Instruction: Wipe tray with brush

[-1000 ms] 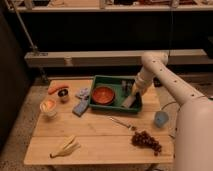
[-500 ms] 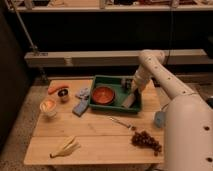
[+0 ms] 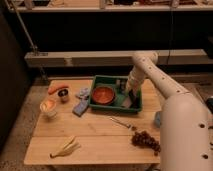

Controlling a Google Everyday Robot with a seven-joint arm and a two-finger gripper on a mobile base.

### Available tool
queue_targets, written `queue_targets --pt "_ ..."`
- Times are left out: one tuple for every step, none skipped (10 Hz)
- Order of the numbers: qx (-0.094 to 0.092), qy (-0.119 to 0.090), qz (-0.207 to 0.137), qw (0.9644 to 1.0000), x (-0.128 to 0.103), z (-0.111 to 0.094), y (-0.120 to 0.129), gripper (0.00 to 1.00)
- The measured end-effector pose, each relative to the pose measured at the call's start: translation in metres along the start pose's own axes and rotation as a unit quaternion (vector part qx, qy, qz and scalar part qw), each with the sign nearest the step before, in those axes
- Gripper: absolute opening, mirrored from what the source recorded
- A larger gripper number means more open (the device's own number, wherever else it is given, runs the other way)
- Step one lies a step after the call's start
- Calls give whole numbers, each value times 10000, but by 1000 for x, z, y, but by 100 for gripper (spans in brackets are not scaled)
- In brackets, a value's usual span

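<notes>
Tray (image 3: 108, 107) holds the gripper (image 3: 128, 97) low in its right end, fingers closed on the brush (image 3: 127, 104), beside the red bowl (image 3: 103, 95).

White robot arm (image 3: 172, 102), made of thick, smooth, rounded tube segments with a bulbous joint at its top and small dark dots on the broad lower casing, narrows to a darker gripper (image 3: 129, 96) over the tray's (image 3: 106, 77) right end.

A raised view looks down over the table (image 3: 100, 141) from its near side, tool (image 3: 131, 96) at right in the tray (image 3: 114, 108)
</notes>
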Motion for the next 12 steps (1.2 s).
queue_targets --pt "10 -46 -57 10000 -6 2 -1 0" --pt "17 -67 -86 9999 -9 3 -1 0" --pt "21 -99 -130 9999 -13 4 -2 0" --pt "23 -124 -161 9998 -18 5 -2 0" --pt "18 -137 -169 9998 -20 5 0 0" --pt "15 -144 -171 9997 -22 4 2 0" --pt "1 -153 -177 9997 -24 4 5 0" --pt "-16 -168 -185 9997 -26 3 7 0" --pt "-31 -181 -181 9997 -27 2 10 0" --pt "-66 -198 -160 9997 -29 1 17 0" --pt "-91 -201 -139 9997 -29 0 22 0" --pt "-112 -208 -114 9997 -30 0 25 0"
